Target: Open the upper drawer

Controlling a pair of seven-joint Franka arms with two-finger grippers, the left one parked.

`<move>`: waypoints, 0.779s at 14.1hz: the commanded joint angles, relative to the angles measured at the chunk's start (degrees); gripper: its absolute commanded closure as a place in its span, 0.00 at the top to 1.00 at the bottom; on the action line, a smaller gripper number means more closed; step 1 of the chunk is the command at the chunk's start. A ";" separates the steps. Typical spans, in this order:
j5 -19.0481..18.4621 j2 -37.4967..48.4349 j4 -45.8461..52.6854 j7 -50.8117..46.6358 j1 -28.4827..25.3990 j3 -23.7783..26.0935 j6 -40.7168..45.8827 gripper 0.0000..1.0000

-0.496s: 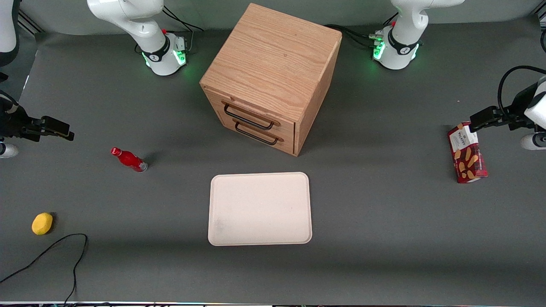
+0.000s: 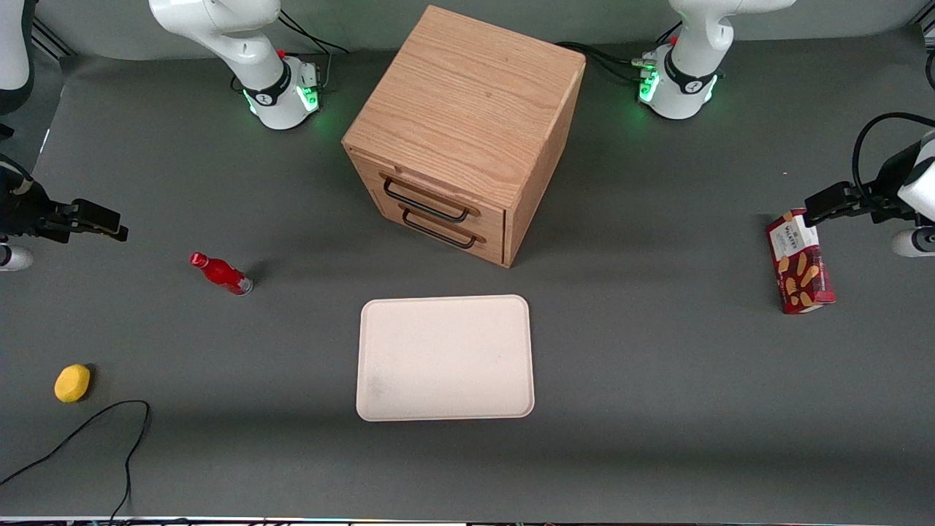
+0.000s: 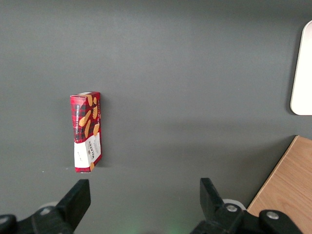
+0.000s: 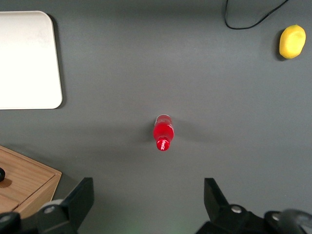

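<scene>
The wooden cabinet (image 2: 467, 117) stands in the middle of the table, its front turned toward the front camera and the working arm's end. The upper drawer (image 2: 438, 191) is shut, flush with the cabinet front, and its black wire handle (image 2: 426, 202) lies across it. The lower drawer (image 2: 447, 228) sits beneath it, also shut. My right gripper (image 2: 120, 232) hangs open and empty above the table, far from the cabinet toward the working arm's end. In the right wrist view the gripper (image 4: 147, 195) is open, and a corner of the cabinet (image 4: 24, 180) shows beside one finger (image 4: 80, 197).
A red bottle (image 2: 221, 273) stands on the table between the gripper and the cabinet; it also shows in the right wrist view (image 4: 163, 131). A white tray (image 2: 444, 358) lies in front of the cabinet. A yellow lemon (image 2: 72, 383) and a black cable (image 2: 88, 431) are nearer the front camera. A red biscuit box (image 2: 800, 261) lies toward the parked arm's end.
</scene>
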State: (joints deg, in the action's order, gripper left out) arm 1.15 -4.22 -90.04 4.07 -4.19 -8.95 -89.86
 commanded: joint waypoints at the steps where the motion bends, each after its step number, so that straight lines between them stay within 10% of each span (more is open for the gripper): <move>1: 0.34 -0.70 1.27 -0.38 -0.47 0.25 0.56 1.00; 11: 5.70 -4.21 2.68 -0.12 -10.74 0.52 -0.57 1.00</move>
State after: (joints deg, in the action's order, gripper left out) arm 5.42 -5.82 -89.21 4.08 -12.83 -7.85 -90.06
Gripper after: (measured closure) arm 0.000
